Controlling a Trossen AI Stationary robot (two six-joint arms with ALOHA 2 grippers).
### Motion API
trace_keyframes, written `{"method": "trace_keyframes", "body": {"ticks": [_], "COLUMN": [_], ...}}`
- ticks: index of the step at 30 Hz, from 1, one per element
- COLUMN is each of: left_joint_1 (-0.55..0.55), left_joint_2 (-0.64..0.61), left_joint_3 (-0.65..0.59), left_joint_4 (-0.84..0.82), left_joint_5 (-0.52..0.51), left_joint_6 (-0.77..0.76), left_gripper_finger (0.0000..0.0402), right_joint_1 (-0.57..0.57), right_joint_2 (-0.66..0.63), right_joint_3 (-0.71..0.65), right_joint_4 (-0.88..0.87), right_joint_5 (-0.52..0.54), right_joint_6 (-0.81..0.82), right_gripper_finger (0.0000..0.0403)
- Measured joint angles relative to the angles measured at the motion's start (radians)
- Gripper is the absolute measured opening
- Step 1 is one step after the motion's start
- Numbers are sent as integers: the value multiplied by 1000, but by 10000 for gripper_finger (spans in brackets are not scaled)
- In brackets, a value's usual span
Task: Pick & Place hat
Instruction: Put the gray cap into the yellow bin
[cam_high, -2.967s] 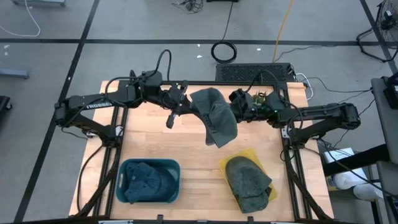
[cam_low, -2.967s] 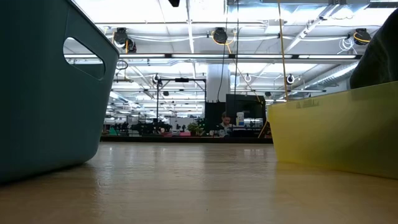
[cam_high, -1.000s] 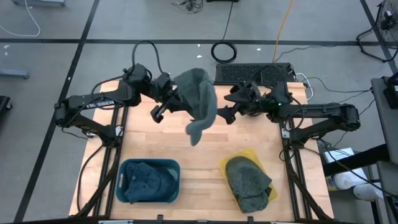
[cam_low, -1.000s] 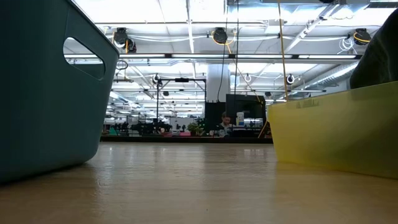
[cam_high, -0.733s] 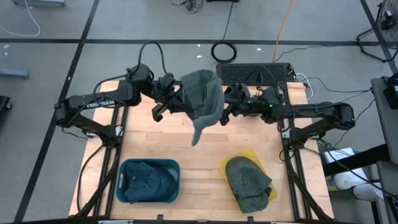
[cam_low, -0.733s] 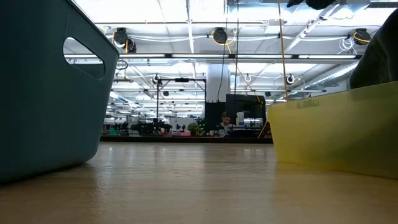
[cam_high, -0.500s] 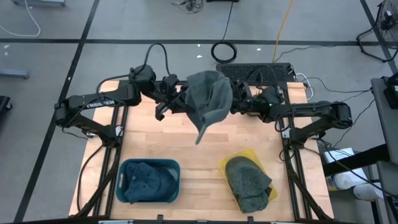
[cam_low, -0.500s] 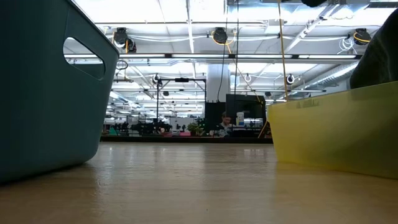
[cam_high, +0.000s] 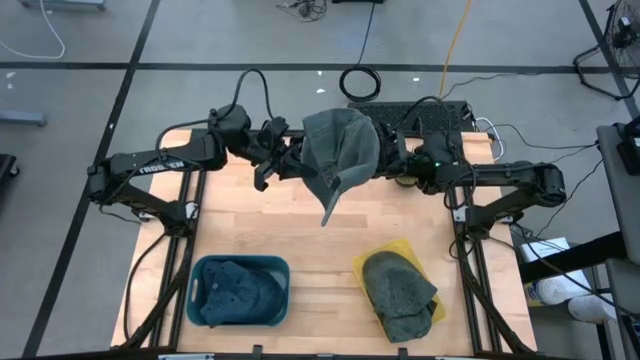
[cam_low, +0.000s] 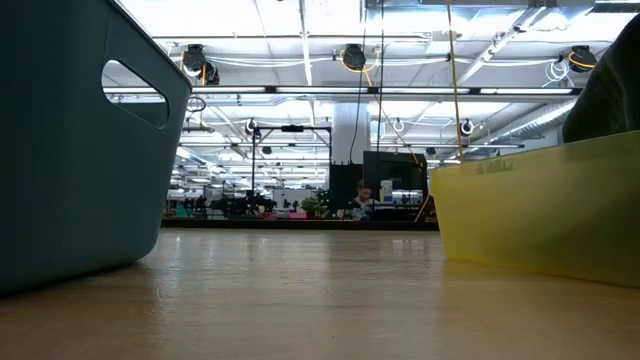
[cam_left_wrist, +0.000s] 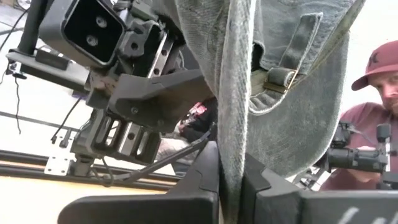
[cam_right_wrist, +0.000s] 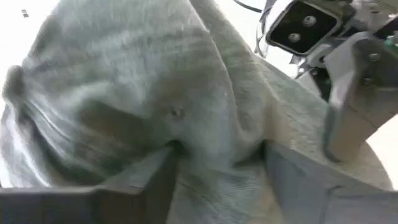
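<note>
A grey-green hat (cam_high: 340, 148) hangs in the air over the table's far middle, between both grippers, its brim (cam_high: 328, 205) drooping toward the near edge. My left gripper (cam_high: 300, 165) reaches it from the left and is shut on it. My right gripper (cam_high: 382, 160) comes from the right, mostly hidden under the cloth in the high view; in the right wrist view the hat's crown (cam_right_wrist: 177, 113) fills the gap between its fingers. The left wrist view shows the hat's back strap and buckle (cam_left_wrist: 283, 78). Neither gripper shows in the low view. My left gripper pinches a hanging fold of the hat's cloth (cam_left_wrist: 231, 149) between its two fingers, coming level from the table's left. The hat is lifted clear and hangs slack beside the fingers. My right gripper has the crown's cloth (cam_right_wrist: 217, 155) bunched between its two fingers (cam_right_wrist: 137, 180), creased where each finger meets it. It comes from the table's right, slanting upward. The hat is clear of the table.
A teal bin (cam_high: 205, 270) with a dark hat in it stands at the near left, a yellow bin (cam_high: 358, 262) with a grey hat (cam_high: 398, 290) at the near right. A keyboard (cam_high: 415, 115) lies behind the far edge. A person (cam_left_wrist: 379, 81) shows beyond the table.
My right gripper has moved up and a little toward the table's far side and come in against the hat's crown, slipping under the cloth. My left gripper has rolled, and the hat has turned and risen a little, its brim still hanging.
</note>
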Motion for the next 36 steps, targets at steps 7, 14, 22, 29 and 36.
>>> {"method": "trace_keyframes", "body": {"ticks": [7, 14, 22, 29, 36], "left_joint_1": [0, 0, 0, 0, 0], "left_joint_2": [0, 0, 0, 0, 0], "left_joint_3": [0, 0, 0, 0, 0], "left_joint_4": [7, 21, 55, 56, 56], "left_joint_5": [12, 48, 53, 71, 212], "left_joint_6": [-28, -55, -134, -289, -401], "left_gripper_finger": [9, 9, 54, 138, 191], "right_joint_1": [29, 35, 35, 5, -34], "right_joint_2": [0, 1, -16, -121, -240], "right_joint_3": [0, 0, 0, 0, 0], "right_joint_4": [-31, -36, -36, -138, -329], "right_joint_5": [68, 81, 29, -96, -246], "right_joint_6": [-96, -156, -181, -276, -458], "right_gripper_finger": [29, 2, 1, 0, 0]}}
